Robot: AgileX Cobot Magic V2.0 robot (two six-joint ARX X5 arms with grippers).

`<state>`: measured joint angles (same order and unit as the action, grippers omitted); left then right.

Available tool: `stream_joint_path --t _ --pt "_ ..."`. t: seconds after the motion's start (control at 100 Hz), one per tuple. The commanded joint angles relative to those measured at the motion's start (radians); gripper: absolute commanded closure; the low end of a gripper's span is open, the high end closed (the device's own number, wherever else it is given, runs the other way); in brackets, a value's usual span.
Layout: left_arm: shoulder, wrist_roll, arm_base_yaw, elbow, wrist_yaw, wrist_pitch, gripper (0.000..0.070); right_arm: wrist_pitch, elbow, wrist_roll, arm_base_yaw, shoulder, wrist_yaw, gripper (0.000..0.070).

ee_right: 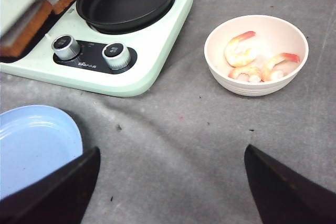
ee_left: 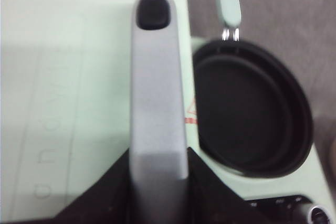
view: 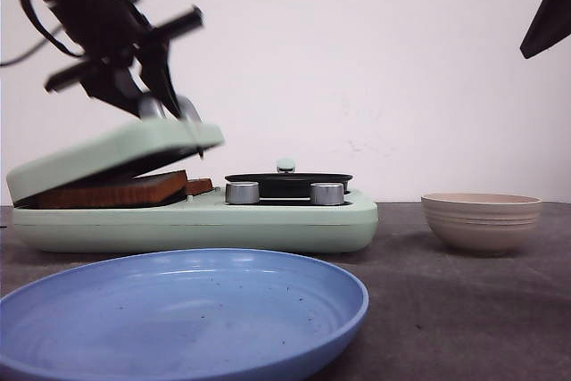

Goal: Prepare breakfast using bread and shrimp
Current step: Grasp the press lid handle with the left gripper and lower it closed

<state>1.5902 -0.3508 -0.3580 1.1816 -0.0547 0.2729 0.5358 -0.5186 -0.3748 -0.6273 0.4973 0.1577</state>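
From the front, the left gripper (view: 165, 86) sits on the handle (view: 183, 110) of the lid (view: 116, 153), which hangs part open over the toasted bread (view: 116, 189) in the press half of the cooker (view: 205, 220); its fingers look pinched on the handle, though blur makes the hold hard to read. A loose hold could let the lid drop onto the bread or jolt the cooker toward the plate (view: 178, 310) at the counter's front edge. The bowl (view: 482, 220) stands well apart toward the right edge, and only a dark corner of the right arm shows. The left wrist view shows the handle (ee_left: 157, 103) running up between the dark fingers (ee_left: 105, 192) over the lid (ee_left: 63, 77), with the pan (ee_left: 247, 114) beside it; if the pull goes off the hinge line, the handle may slide out. The right wrist view shows the right fingers (ee_right: 58, 192) spread wide, holding nothing, above bare counter (ee_right: 173, 129) between plate (ee_right: 37, 140) and bowl (ee_right: 257, 56). The shrimp (ee_right: 247, 56) lie in that bowl, small and curved, so a pinch may slip off them or tip the light bowl. Bread (ee_right: 31, 19) shows under the lid near the knobs (ee_right: 115, 56).
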Motion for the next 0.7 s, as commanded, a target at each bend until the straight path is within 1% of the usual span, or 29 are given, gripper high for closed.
stream_joint_path --t 0.0,0.16,0.28,0.33,0.37,0.46,0.5,0.69 --pt "0.050 0.064 0.007 -0.011 0.038 0.073 0.0697 -0.002 -0.006 -0.011 -0.007 0.004 0.001 0.0169" --pt "0.096 0.063 -0.018 -0.011 0.063 0.071 0.0697 0.000 -0.006 -0.011 -0.007 0.004 0.001 0.0169" --pt "0.107 0.064 -0.023 -0.011 0.066 0.071 0.0688 0.007 -0.006 -0.011 -0.007 0.004 0.001 0.0169" --pt "0.107 0.064 -0.023 -0.011 0.066 0.068 0.0631 0.011 -0.006 -0.011 -0.007 0.004 0.001 0.0169" --pt "0.106 0.071 -0.023 -0.011 0.066 0.064 0.0552 0.013 -0.006 -0.011 -0.007 0.004 0.001 0.0169" --pt "0.104 0.072 -0.023 -0.009 0.065 0.063 0.0340 0.013 -0.006 -0.010 -0.007 0.004 0.001 0.0169" --pt "0.103 0.073 -0.023 -0.009 0.065 0.064 0.0299 0.013 -0.006 -0.010 -0.007 0.004 0.001 0.0169" --pt "0.095 0.078 -0.023 -0.008 0.063 0.063 0.0292 0.013 -0.006 -0.010 -0.007 0.004 0.001 0.0169"
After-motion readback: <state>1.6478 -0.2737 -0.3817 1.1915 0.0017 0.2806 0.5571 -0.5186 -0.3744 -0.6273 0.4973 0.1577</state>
